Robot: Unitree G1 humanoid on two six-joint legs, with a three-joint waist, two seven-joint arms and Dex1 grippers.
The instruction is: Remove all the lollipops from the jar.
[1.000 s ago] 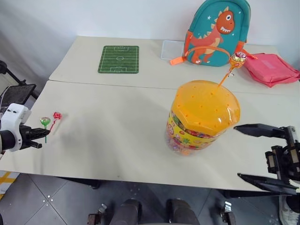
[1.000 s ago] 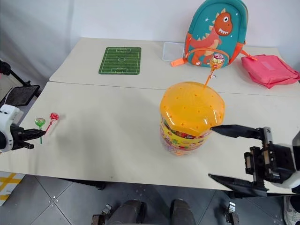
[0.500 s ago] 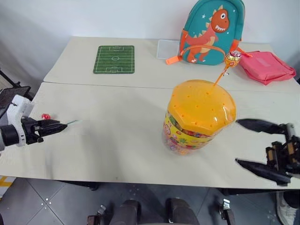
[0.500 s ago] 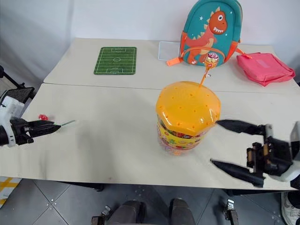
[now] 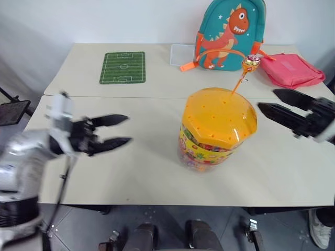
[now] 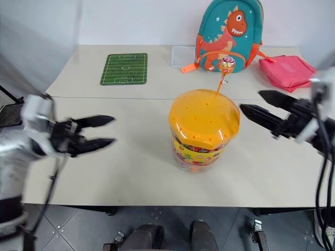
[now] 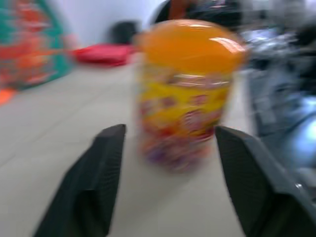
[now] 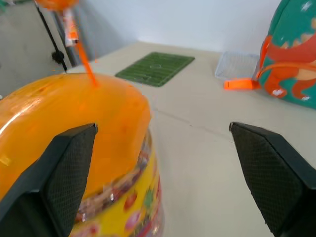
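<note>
Lollipop (image 5: 251, 61) number three is on show: the orange one stands on its slanted stick, planted in a hole at the back edge of the jar (image 5: 216, 128) lid, wrapper up in the air in front of the backpack (image 5: 229, 32).

Left gripper (image 5: 127, 129) hangs over the near table (image 5: 141, 172), fingers spread, nothing between them, pointing across toward the jar with a stretch of bare table in between. From its wrist camera the jar sits right in the gap between the two black fingers (image 7: 94, 182).

Right gripper (image 5: 266, 100) is up at lid height just beside the jar, on its right, jaws wide apart and empty, tips aimed at the lid's edge near the stick but not touching it. Its wrist view has the orange lid close under one finger (image 8: 64, 170) and the stick rising from the lid.

Jar stands upright in the middle of the near table, candy print under the orange lid. On the far table: a green football-pitch mat (image 5: 123, 67) at the left, a clear tray (image 5: 181, 54) beside the backpack, a pink bag (image 5: 291, 70) on the right.
</note>
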